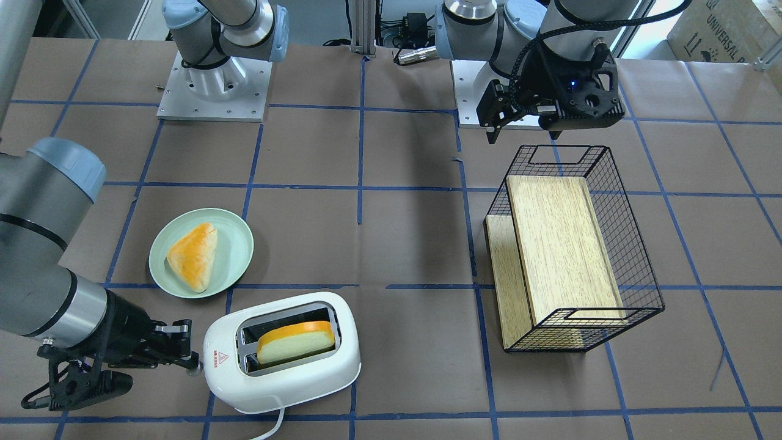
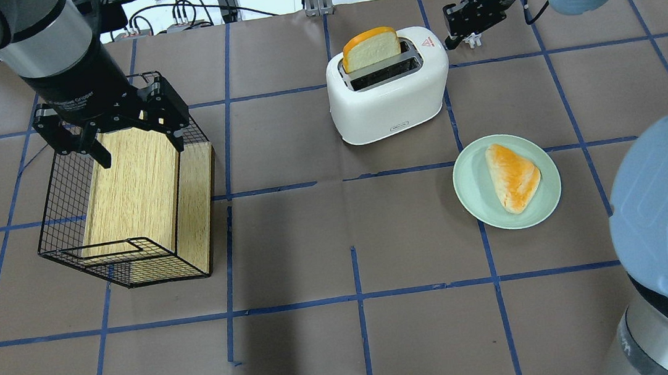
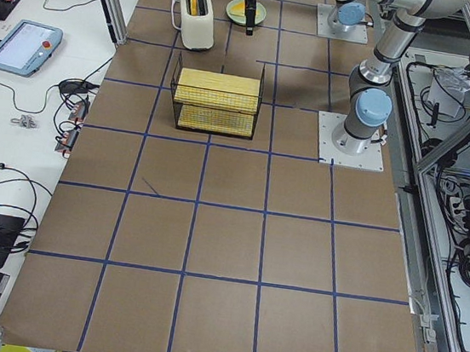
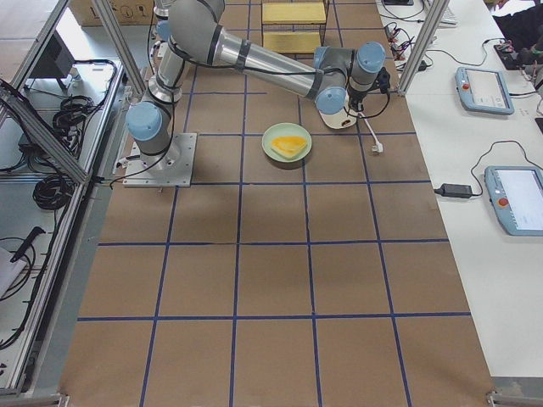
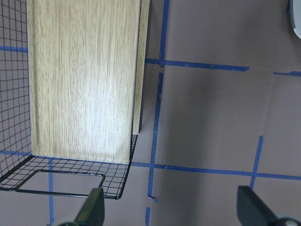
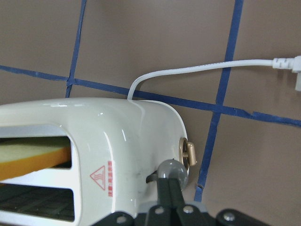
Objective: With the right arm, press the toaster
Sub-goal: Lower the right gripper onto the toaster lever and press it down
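The white toaster (image 1: pixel 293 379) (image 2: pixel 390 101) stands near the table's far edge with a slice of bread (image 1: pixel 296 342) (image 2: pixel 370 48) sticking up from one slot. My right gripper (image 1: pixel 190 357) (image 2: pixel 460 37) is shut at the toaster's end that has the red triangle sticker. In the right wrist view the shut gripper (image 6: pixel 168 186) has its fingertips right below the clear knob (image 6: pixel 172 170), touching it or nearly so. My left gripper (image 2: pixel 111 130) (image 1: pixel 519 116) (image 5: pixel 171 212) hangs open and empty over the wire basket.
A black wire basket (image 1: pixel 635 244) (image 2: pixel 59 204) holding a wooden board lies on the left arm's side. A pale green plate (image 1: pixel 241 244) (image 2: pixel 471 192) with a triangular bread stands beside the toaster. The toaster's white cord (image 6: pixel 188 70) trails along the table.
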